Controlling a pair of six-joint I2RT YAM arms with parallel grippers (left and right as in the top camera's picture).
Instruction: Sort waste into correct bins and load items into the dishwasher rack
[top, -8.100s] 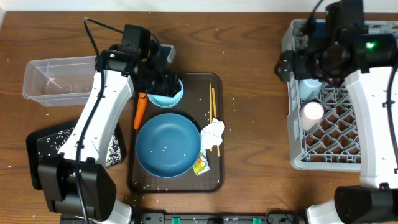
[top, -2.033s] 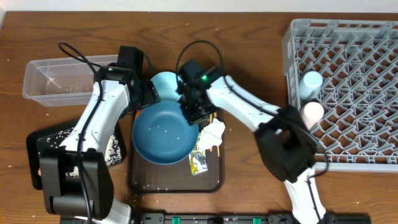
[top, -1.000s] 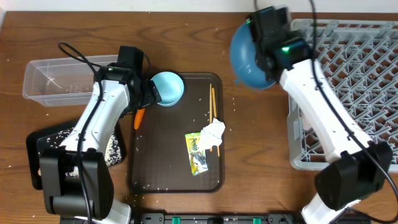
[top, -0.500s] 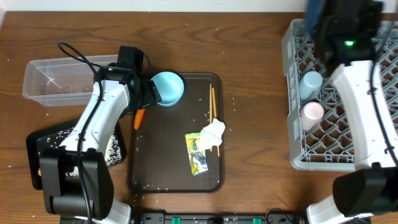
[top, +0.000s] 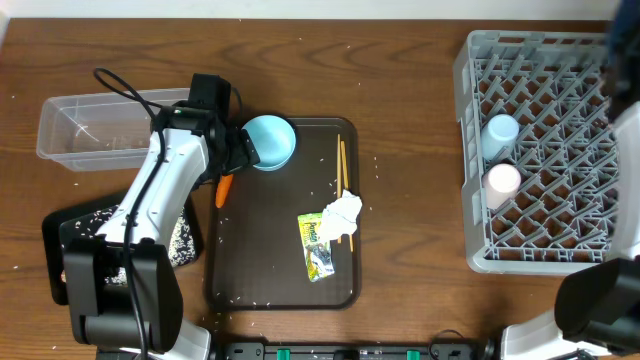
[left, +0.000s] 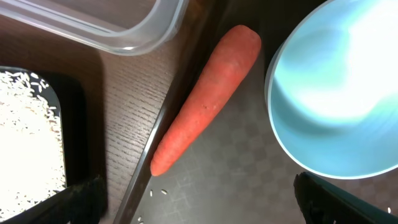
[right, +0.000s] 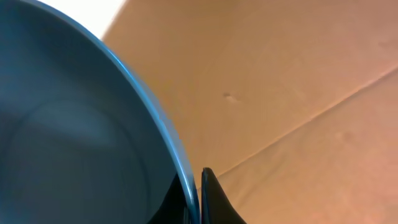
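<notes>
The large blue plate (right: 74, 124) is seen only in the right wrist view. There its rim is clamped between the closed fingers of the right gripper (right: 194, 196), with a plain tan surface behind it. Where the plate stands over the desk (top: 400, 90) cannot be told.

In the dishwasher rack (top: 520, 262), at the right of the desk, the light-blue cup (top: 500, 133) and the pink cup (top: 503, 181) are set near its left wall, one just beside the other.

The left gripper (left: 199, 199) is held wide open and empty above the upper left corner of the dark-brown serving tray (top: 280, 290). The carrot (left: 208, 96) is laid slantwise along that tray's left rim, between the spread fingers and ahead of them. The small pale-blue bowl (left: 336, 93) is placed just to its right, on the tray.

On the same tray the chopsticks (top: 342, 165) are laid near the right rim. The crumpled napkin (top: 343, 213) is found across their lower ends, and the printed wrapper (top: 318, 245) touches it from below left. Loose grains of rice are scattered over the tray.

To the left, the clear tub (top: 90, 125) is set on the desk. Below it is the black tray (top: 70, 235), on which the white rice (top: 180, 240) is spread.
</notes>
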